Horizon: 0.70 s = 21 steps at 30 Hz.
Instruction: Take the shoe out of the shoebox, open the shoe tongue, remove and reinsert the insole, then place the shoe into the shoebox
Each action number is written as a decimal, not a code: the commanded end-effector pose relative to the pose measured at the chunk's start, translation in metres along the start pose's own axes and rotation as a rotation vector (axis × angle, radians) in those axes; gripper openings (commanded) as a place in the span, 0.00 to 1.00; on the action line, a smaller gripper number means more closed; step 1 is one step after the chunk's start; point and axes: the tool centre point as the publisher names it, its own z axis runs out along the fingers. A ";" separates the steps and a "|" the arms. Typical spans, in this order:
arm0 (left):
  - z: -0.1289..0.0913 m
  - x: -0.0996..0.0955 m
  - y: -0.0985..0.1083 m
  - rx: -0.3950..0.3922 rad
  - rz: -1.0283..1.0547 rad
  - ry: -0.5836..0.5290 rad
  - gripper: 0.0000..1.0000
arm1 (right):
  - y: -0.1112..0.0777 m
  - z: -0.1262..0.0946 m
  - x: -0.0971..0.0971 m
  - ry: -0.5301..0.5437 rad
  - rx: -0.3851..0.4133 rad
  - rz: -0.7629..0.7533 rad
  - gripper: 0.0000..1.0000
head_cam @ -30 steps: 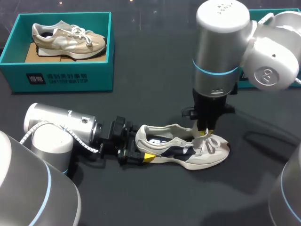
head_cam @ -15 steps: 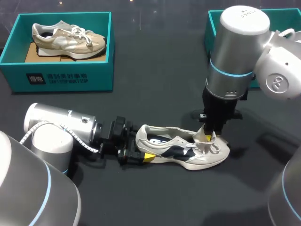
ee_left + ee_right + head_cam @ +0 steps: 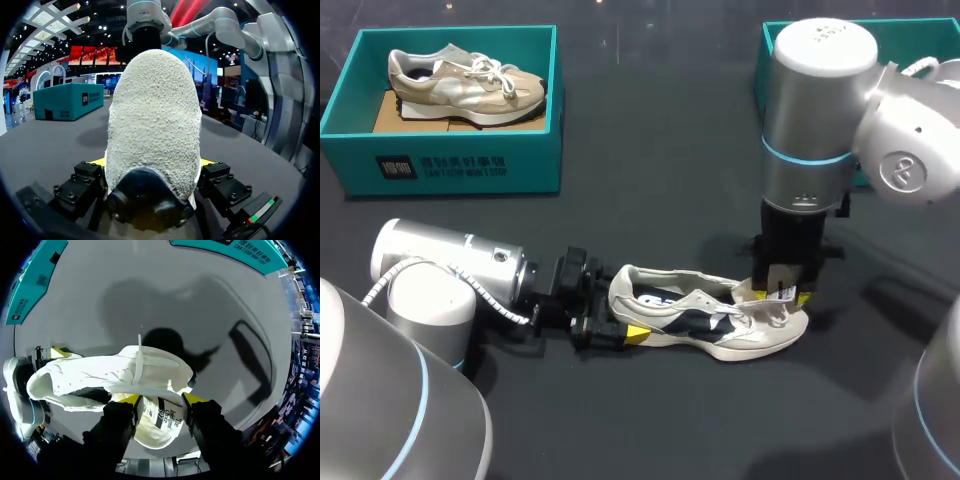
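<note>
A white and navy shoe (image 3: 710, 320) lies on its sole on the dark table, toe to the right. My left gripper (image 3: 618, 328) lies low along the table and holds the heel from both sides; in the left wrist view the heel (image 3: 155, 115) fills the space between its fingers (image 3: 97, 162). My right gripper (image 3: 780, 293) hangs straight down over the laces. Its fingers (image 3: 131, 399) stand apart, and the pulled-up tongue (image 3: 161, 416) with its label lies loosely between them. An open teal shoebox (image 3: 765, 60) stands at the back right, mostly hidden by my right arm.
A second teal box (image 3: 445, 170) stands at the back left with a beige shoe (image 3: 465, 80) on cardboard inside. Bare table lies between the boxes and in front of the shoe.
My right gripper moved right towards the toe, drawing the tongue forward and down, then spread its fingers apart. The left gripper and the heel stayed put.
</note>
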 end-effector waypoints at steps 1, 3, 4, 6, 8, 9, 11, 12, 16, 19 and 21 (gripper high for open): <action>0.000 0.000 0.001 -0.004 0.000 0.002 0.00 | 0.001 0.000 -0.002 -0.070 0.008 0.024 0.49; 0.000 0.000 0.001 -0.004 0.000 0.002 0.00 | 0.002 0.002 -0.008 -0.096 0.015 0.040 0.48; 0.000 0.000 0.001 -0.004 0.000 0.002 0.00 | 0.002 0.003 -0.013 -0.114 0.021 0.050 0.48; 0.000 0.000 0.001 -0.004 0.000 0.002 0.00 | 0.003 0.006 -0.017 -0.127 0.031 0.056 0.47; 0.000 0.000 0.001 -0.004 0.000 0.002 0.00 | 0.004 0.006 -0.019 -0.131 0.037 0.059 0.47; 0.000 0.000 0.001 -0.004 0.000 0.002 0.00 | 0.003 0.004 -0.019 -0.135 0.037 0.060 0.47; 0.000 0.000 0.001 -0.004 0.000 0.002 0.00 | 0.001 -0.003 -0.018 -0.148 0.026 0.060 0.47; 0.000 0.000 0.001 -0.004 0.000 0.002 0.00 | 0.000 -0.007 -0.018 -0.151 0.016 0.057 0.47; 0.000 0.000 0.001 -0.004 0.000 0.002 0.00 | -0.006 -0.030 -0.012 -0.162 -0.020 0.033 0.46; 0.000 0.000 0.001 -0.004 0.000 0.002 0.00 | -0.012 -0.049 -0.005 -0.171 -0.044 0.007 0.46; 0.000 0.000 0.001 -0.004 0.000 0.002 0.00 | -0.016 -0.062 0.000 -0.183 -0.057 -0.013 0.45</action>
